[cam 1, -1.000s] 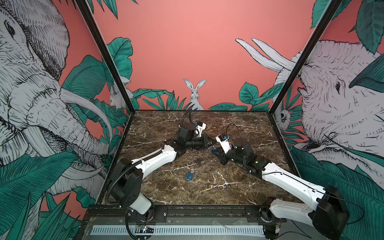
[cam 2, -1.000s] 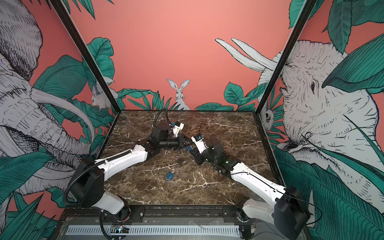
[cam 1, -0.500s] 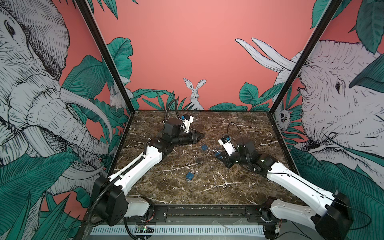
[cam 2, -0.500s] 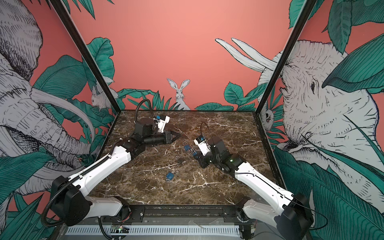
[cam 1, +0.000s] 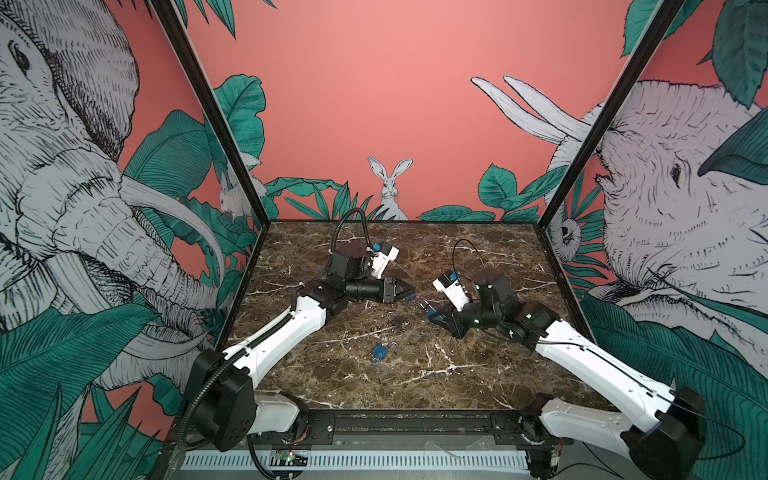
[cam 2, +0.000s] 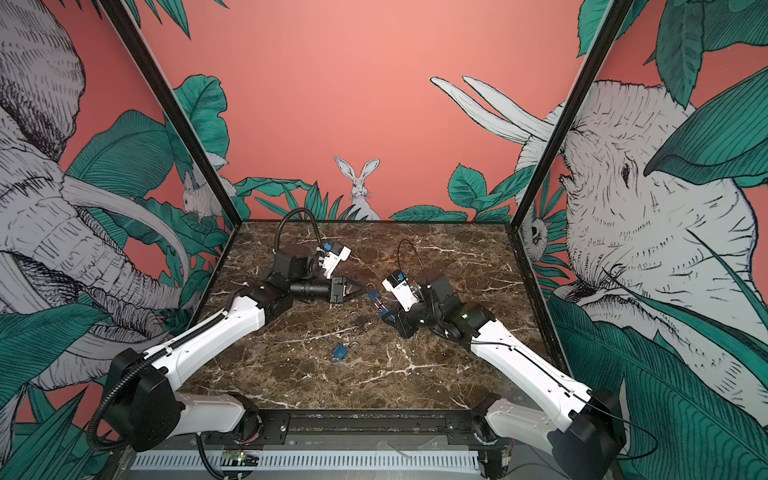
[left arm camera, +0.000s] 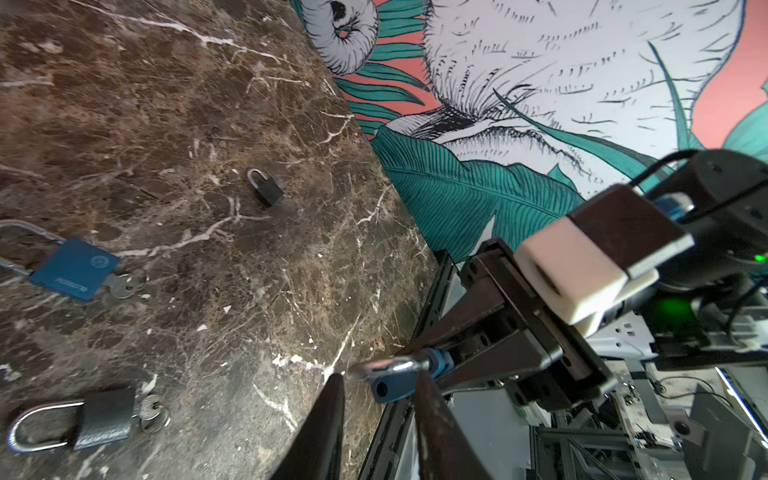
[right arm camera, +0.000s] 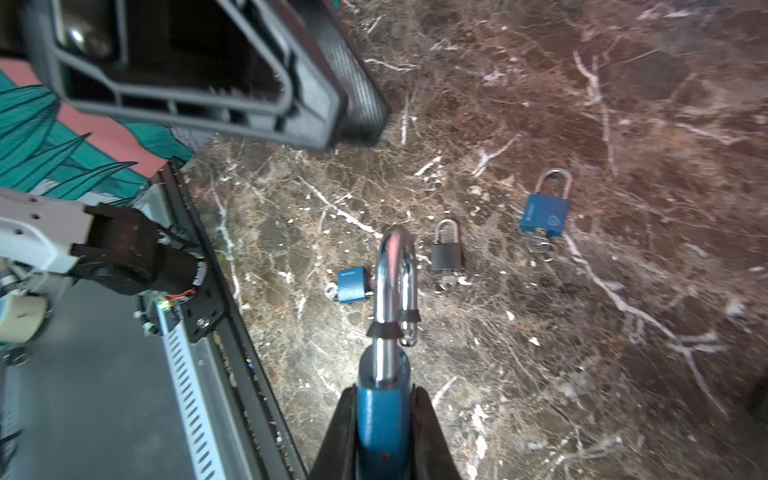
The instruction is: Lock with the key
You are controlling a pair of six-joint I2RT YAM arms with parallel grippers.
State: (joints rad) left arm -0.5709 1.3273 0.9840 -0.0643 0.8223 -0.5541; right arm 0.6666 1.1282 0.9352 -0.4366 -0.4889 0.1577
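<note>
Right wrist view: the right gripper [right arm camera: 385,395] grips the padlock [right arm camera: 380,419] by its body above the table [right arm camera: 582,332], shackle open, and the left gripper [left arm camera: 379,376], jaws apart, is just beside it

Print on the lying blue padlock [left arm camera: 75,268] is too blurred to read

Brown marble table [cam 1: 415,374], jungle-mural walls [cam 1: 374,83]
</note>
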